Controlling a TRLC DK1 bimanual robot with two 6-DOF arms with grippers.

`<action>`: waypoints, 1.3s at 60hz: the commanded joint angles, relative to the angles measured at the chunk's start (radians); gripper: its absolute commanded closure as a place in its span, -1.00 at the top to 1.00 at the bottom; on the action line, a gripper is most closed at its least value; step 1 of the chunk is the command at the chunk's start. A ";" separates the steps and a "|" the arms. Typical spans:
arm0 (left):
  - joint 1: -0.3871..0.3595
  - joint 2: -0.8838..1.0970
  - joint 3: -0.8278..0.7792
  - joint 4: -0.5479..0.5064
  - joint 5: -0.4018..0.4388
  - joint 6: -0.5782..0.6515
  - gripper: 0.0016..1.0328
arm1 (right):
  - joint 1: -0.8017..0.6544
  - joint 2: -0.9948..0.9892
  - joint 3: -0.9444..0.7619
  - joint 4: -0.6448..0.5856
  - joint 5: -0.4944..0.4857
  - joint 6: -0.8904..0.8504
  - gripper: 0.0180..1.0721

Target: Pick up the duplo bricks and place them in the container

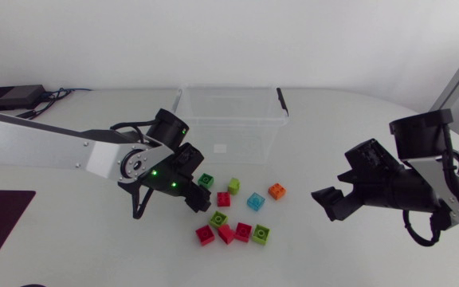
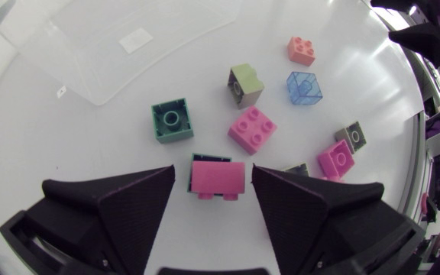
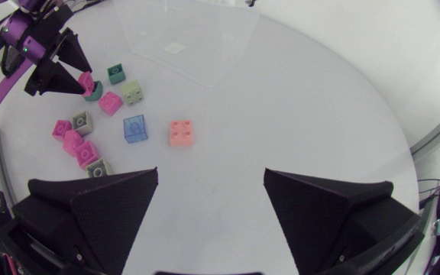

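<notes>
Left pincer [image 2: 214, 169] released, straddling a red duplo brick [image 2: 217, 178] near the tabletop's [image 1: 333, 135] middle, slim gaps either side; right pincer [image 3: 211, 176] released, toward the right edge.

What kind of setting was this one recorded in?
Most likely a robotics lab bench. The left gripper and right gripper hover over a white table with scattered duplo bricks and a clear container.

Scattered duplo bricks [image 1: 243, 231] — green, red, blue, orange — beside clear container [image 1: 229, 119]
</notes>
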 commanded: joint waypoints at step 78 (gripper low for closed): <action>0.127 -0.307 0.141 0.046 0.136 -0.040 -0.35 | 0.175 0.642 0.247 0.187 0.084 0.035 0.62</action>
